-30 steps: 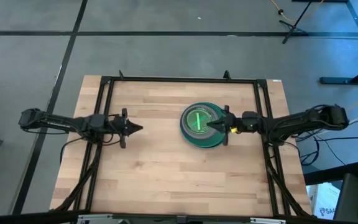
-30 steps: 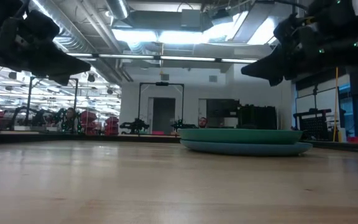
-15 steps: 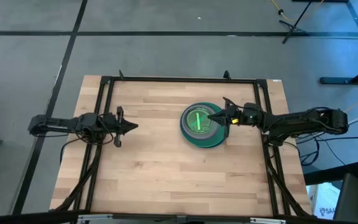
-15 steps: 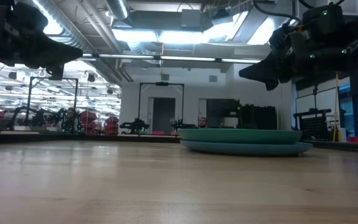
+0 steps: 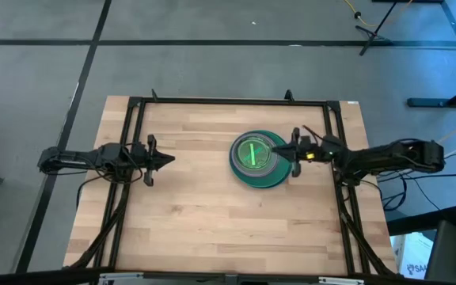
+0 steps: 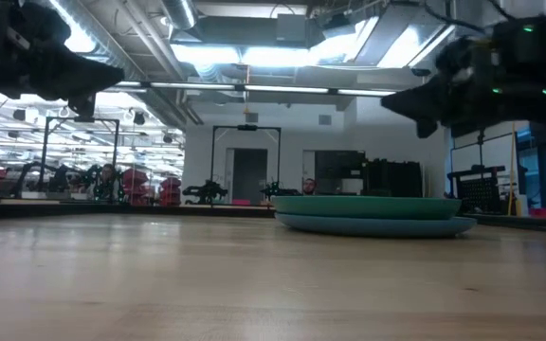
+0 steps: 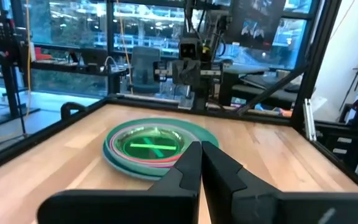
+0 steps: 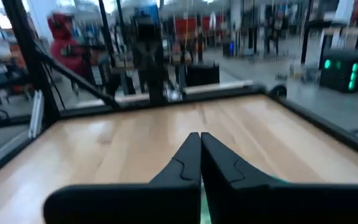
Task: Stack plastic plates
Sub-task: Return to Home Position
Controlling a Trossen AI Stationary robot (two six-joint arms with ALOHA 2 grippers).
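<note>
The plastic plates (image 5: 256, 161) form one stack right of the table's middle. A blue plate (image 6: 377, 226) lies lowest, flat on the wood, with a dark green one (image 6: 368, 206) on it. Pink rims show higher up, and a lime plate (image 5: 253, 152) is on top. The stack also shows in the left wrist view (image 7: 148, 148). My right gripper (image 5: 280, 150) is shut and hovers above the stack's right rim (image 6: 389, 102). My left gripper (image 5: 172, 159) is shut and hangs in the air left of the stack (image 6: 119, 72), pointing toward it.
A black metal frame (image 5: 228, 101) runs along the table's far edge and down both sides. Bare wood (image 5: 212, 222) spreads across the near half of the table and between my left gripper and the stack. Room equipment shows beyond the far edge.
My right gripper has drawn back from over the lime plate toward the table's right edge, first swinging a little toward the far edge. It now hovers over the stack's right rim. My left gripper has pulled back slightly toward the left edge and risen. The plates have stayed still.
</note>
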